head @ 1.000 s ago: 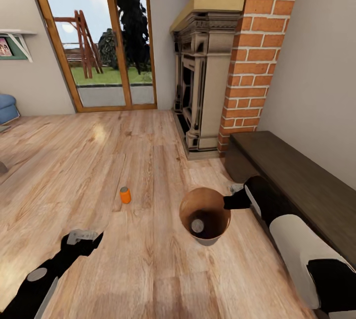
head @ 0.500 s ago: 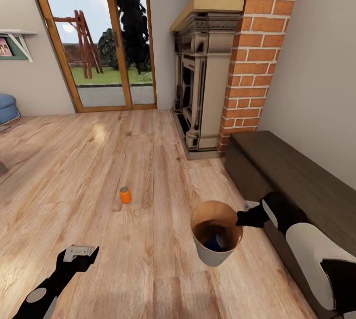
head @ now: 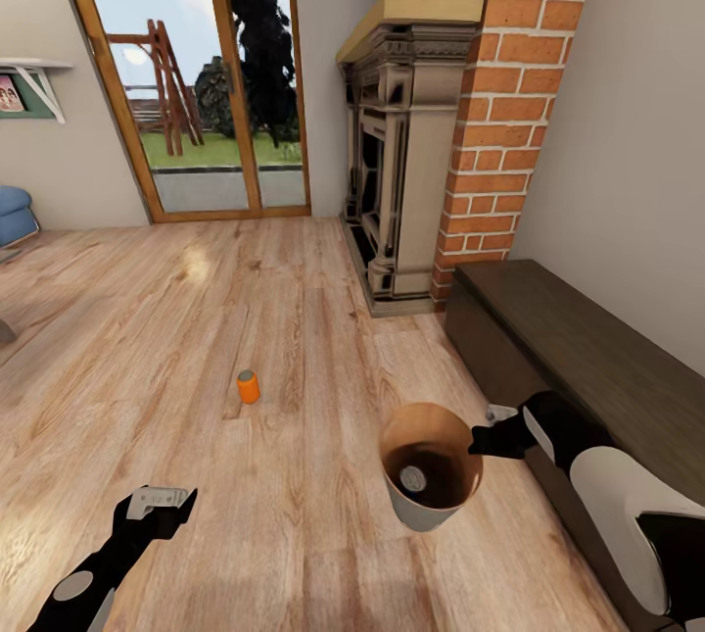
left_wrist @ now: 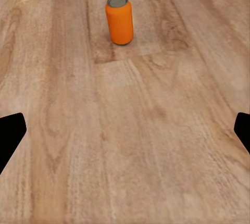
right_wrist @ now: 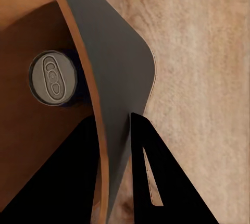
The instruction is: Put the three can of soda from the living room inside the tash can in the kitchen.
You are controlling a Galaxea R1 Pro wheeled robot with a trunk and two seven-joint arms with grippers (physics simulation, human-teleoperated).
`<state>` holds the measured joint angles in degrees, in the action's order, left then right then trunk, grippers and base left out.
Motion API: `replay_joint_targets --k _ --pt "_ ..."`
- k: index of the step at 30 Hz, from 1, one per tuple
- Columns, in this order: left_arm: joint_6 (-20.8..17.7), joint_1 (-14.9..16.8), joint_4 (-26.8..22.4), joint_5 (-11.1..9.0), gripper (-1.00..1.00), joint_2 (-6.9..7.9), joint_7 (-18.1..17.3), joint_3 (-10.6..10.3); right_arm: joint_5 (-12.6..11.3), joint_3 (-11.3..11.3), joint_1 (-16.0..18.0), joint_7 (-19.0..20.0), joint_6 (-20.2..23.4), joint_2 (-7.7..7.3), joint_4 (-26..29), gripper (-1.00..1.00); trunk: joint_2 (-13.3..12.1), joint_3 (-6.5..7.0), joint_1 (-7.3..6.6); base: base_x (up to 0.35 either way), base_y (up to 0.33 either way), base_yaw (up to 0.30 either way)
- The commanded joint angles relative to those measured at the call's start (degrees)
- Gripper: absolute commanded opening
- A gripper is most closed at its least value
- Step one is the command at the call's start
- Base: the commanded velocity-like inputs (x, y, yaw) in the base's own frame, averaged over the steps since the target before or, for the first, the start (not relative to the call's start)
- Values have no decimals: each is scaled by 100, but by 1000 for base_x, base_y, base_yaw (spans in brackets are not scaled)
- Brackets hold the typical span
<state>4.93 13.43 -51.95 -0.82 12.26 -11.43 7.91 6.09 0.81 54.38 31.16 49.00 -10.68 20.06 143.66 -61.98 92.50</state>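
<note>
orange soda can (head: 249,386) stands upright on the wood floor (head: 294,318), well apart from the tash can (head: 428,475), on its window side. right gripper (head: 482,440) pinches the bin's rim, bin looks lifted w/ a dark can (right_wrist: 53,78) inside. left gripper (head: 157,505) open, empty. risk: thin rim grip slips, bin tips, can rolls out.

Wood floor (head: 294,318), brick fireplace (head: 411,142), glass doors (head: 186,73), dark bench (head: 587,358).

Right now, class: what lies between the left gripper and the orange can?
Only bare wood floor separates the left gripper from the orange can, per the left wrist view.
</note>
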Motion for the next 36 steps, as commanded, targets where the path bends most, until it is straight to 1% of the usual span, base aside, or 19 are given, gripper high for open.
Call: replay_joint_targets --k 1,36 --pt "0 0 1 -1 100 -1 0 0 -170 31 3 29 44 5 1 -100 0 1 -1 0 0 0" --pt "-1 -7 1 -6 100 -5 0 0 -178 24 -1 31 35 56 -11 -100 0 1 -1 0 0 0"
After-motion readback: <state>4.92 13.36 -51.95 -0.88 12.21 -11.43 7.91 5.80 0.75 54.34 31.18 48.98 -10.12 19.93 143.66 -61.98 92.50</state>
